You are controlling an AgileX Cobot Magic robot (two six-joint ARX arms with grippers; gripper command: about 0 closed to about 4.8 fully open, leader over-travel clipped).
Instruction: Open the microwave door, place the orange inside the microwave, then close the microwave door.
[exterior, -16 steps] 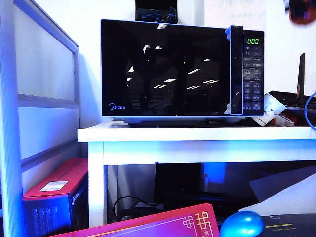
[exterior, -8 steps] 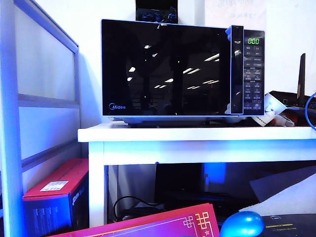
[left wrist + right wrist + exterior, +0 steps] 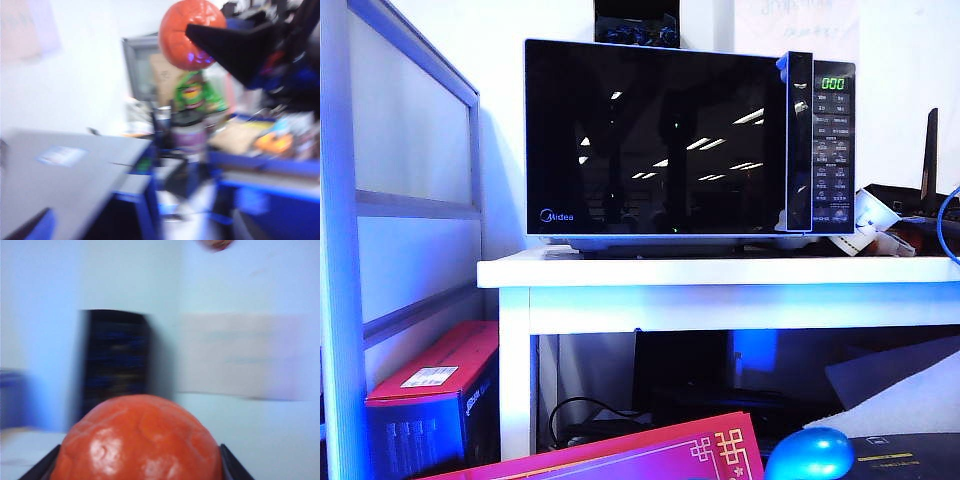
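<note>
- Microwave: sitting on a white table.
- Door: lying shut, flush with the front, mirroring ceiling lights.
- Orange: sitting outside the microwave, up in the air, between the right gripper's fingers.
- Right gripper: clamping the orange, a dark finger showing on each side of it; not appearing in the exterior view.
- Left gripper: showing only as a dark blurred corner in its wrist view, facing the held orange; its jaws are apart.
- Blue egg: lying low in the foreground.
</note>
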